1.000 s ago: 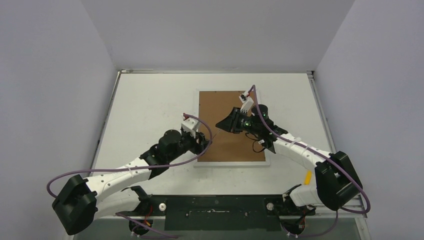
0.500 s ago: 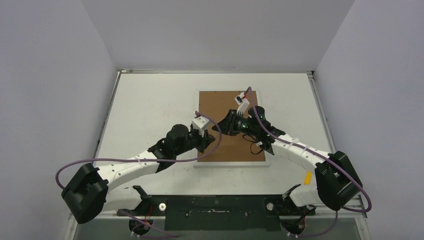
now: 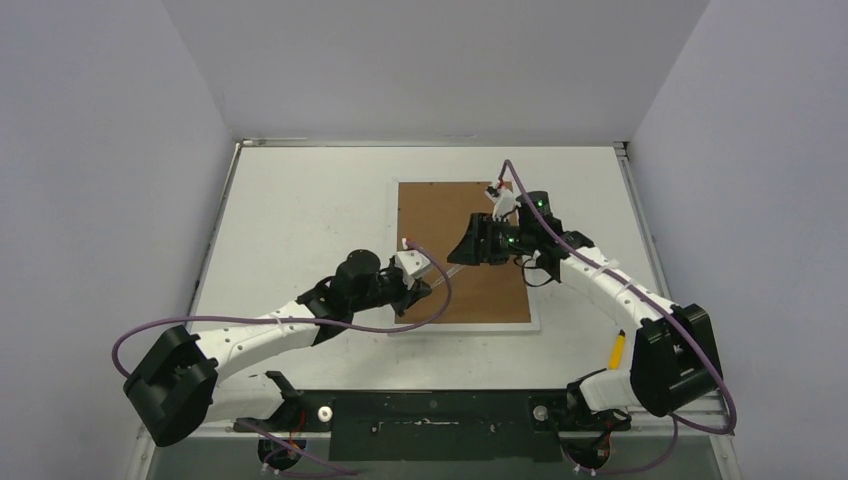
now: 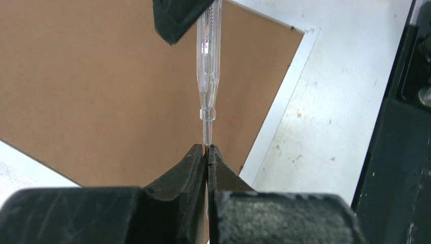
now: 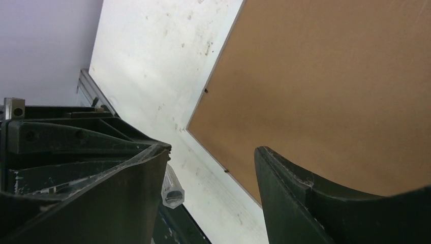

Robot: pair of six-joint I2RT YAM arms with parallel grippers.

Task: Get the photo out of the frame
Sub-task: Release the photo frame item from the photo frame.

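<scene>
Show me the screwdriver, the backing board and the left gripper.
screwdriver point(image 4: 209, 66): left wrist view, on its clear handle.
backing board point(image 4: 101, 91): left wrist view, on its bare brown middle.
left gripper point(image 4: 207, 151): left wrist view, between its shut fingertips.

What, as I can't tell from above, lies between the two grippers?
A slender clear tool, tip pinched in the left gripper; left wrist view.

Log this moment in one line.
left gripper: shut on clear-handled tool, at its shaft | right gripper: open, beside handle | frame: face down, backing in place | photo: not in view
</scene>
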